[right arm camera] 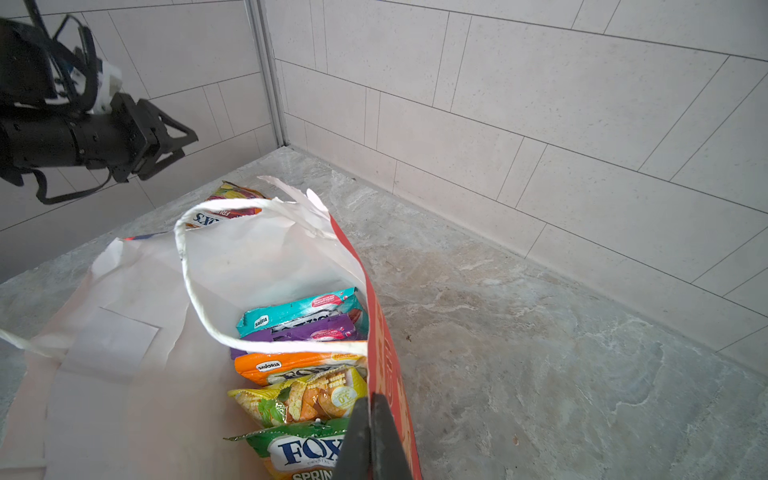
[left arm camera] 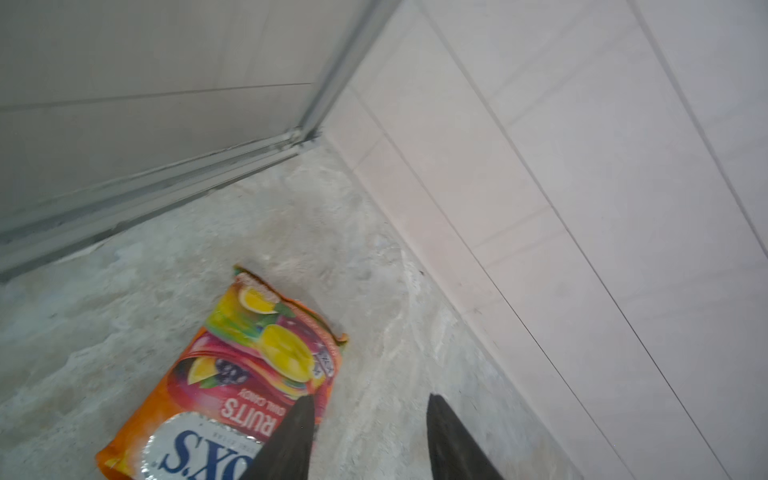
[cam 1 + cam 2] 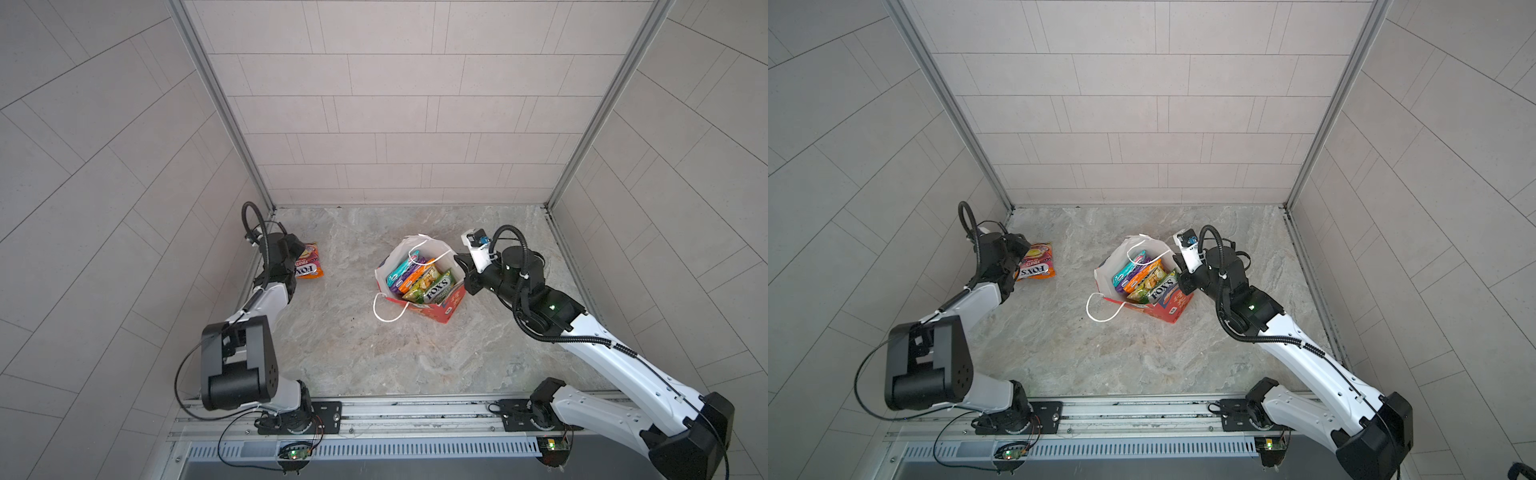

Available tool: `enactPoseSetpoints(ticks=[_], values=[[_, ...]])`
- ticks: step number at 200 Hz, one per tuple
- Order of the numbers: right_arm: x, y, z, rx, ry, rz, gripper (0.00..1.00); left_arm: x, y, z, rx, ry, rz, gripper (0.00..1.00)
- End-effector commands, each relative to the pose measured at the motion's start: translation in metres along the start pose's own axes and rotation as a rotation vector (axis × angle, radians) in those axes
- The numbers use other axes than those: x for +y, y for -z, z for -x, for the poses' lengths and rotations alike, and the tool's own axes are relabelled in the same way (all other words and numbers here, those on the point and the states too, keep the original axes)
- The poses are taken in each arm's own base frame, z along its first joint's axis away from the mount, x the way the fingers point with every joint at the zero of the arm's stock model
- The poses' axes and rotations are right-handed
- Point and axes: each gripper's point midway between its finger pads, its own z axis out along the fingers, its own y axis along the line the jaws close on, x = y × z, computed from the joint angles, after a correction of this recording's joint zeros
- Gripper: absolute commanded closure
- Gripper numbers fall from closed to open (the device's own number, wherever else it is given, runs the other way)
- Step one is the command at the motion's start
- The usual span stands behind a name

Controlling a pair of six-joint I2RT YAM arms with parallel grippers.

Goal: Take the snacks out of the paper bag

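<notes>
Snacks [image 3: 419,278]: five stand in the bag [image 3: 451,307], mid-table; one orange packet [image 3: 309,266] lies flat at its 9 o'clock. Left gripper [image 2: 370,397] hangs over it, jaws apart and empty, so I judge this the approach before the grasp. Right gripper [image 1: 370,401] pinches the bag's 3 o'clock rim. Next, left must grasp the orange packet.

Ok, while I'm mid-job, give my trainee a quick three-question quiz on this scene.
1. How many FOX'S packets sit inside the paper bag?
2. True or false: the left gripper is clamped on the orange packet on the table.
3. The right gripper pinches: A) a cord handle, B) the bag's red wall, C) the green packet.
Key: 1) Five. 2) False: the left gripper is open; the orange packet lies unheld. 3) B.
</notes>
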Motion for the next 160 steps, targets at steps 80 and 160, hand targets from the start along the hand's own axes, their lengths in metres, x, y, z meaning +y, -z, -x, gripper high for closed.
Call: enactPoseSetpoints(ticks=[80, 160], values=[[-0.006, -0.003, 0.038, -0.002, -0.017, -0.006, 1.0, -0.104, 0.124, -0.108, 0.144, -0.306, -0.324, 0.49], [-0.059, 0.004, 0.046, 0.061, -0.135, -0.223, 0.35, -0.12, 0.154, -0.132, 0.282, -0.462, -0.403, 0.39]])
